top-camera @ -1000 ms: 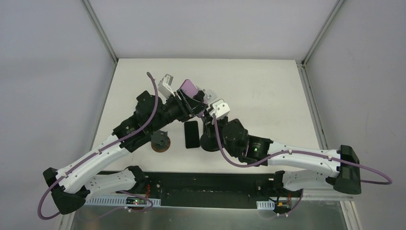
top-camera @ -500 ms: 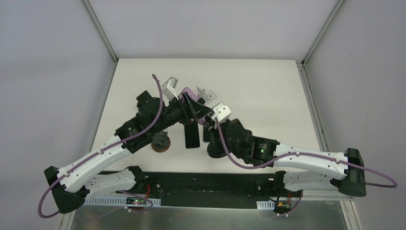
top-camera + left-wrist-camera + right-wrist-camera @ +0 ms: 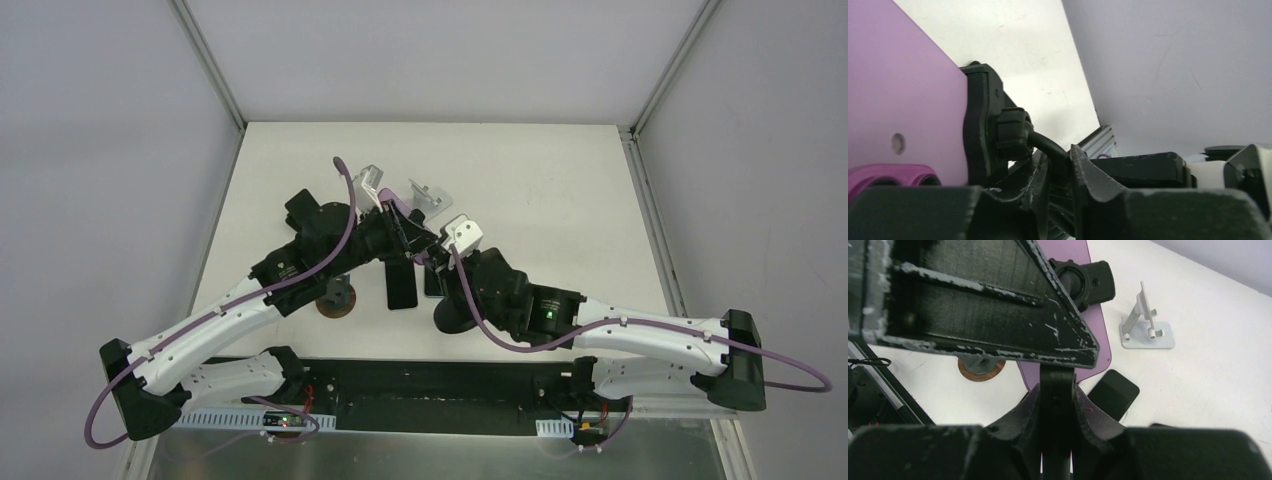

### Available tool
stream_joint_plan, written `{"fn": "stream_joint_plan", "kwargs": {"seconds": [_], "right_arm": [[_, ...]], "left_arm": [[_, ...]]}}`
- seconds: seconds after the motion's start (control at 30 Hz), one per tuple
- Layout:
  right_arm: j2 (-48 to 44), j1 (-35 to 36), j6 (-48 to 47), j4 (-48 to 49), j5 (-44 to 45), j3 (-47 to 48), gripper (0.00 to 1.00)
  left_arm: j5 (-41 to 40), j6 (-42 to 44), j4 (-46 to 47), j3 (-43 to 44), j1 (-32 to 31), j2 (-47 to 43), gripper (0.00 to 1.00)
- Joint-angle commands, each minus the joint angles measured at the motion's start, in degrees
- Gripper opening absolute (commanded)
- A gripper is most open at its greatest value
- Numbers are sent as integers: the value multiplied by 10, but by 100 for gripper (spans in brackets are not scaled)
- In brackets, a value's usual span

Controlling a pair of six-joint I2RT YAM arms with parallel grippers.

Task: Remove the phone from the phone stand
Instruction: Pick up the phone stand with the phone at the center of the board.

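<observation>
The purple phone sits clamped in the black holder of a gooseneck phone stand; it also shows in the right wrist view. My left gripper is shut on the stand's black neck just behind the holder's knob. My right gripper is shut on the same neck lower down. In the top view both grippers meet mid-table, left and right, and largely hide the phone. The stand's round black base is near the front.
A black phone lies flat on the white table under the grippers. A silver stand is just behind them, and a round wood-rimmed object is to the left. Metal frame posts bound the back corners.
The phone and holder have tipped down and turned, so the phone shows less from above. The stand's base slid right and nearer. The right gripper kept its hold on the neck, and the left closed on it.
</observation>
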Motion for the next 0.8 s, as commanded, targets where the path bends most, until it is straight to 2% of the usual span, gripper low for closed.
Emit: {"fn": "stream_joint_plan", "kwargs": {"seconds": [0.0, 0.03, 0.07, 0.27, 0.33, 0.4, 0.53, 0.77], "right_arm": [[-38, 19, 9, 86, -82, 30, 0], [-40, 19, 10, 85, -88, 30, 0], [-41, 19, 10, 83, -94, 30, 4], [-56, 19, 27, -8, -138, 58, 64], [-67, 18, 37, -48, -152, 63, 77], [-86, 19, 49, -77, -161, 59, 81], [-135, 18, 73, -135, -182, 47, 82], [-186, 8, 118, -225, -72, 43, 81]], "left_arm": [[-24, 20, 39, -7, 5, -7, 9], [-22, 24, 38, -7, 5, -6, 0], [-18, 29, 38, -6, 5, -4, 0], [-5, 81, 38, -2, 5, -2, 0], [-4, 109, 39, -4, 5, -8, 0], [-4, 137, 40, -9, 6, -14, 0], [30, 196, 40, -21, 6, -31, 0], [147, 280, 42, -34, 9, -53, 0]]}}
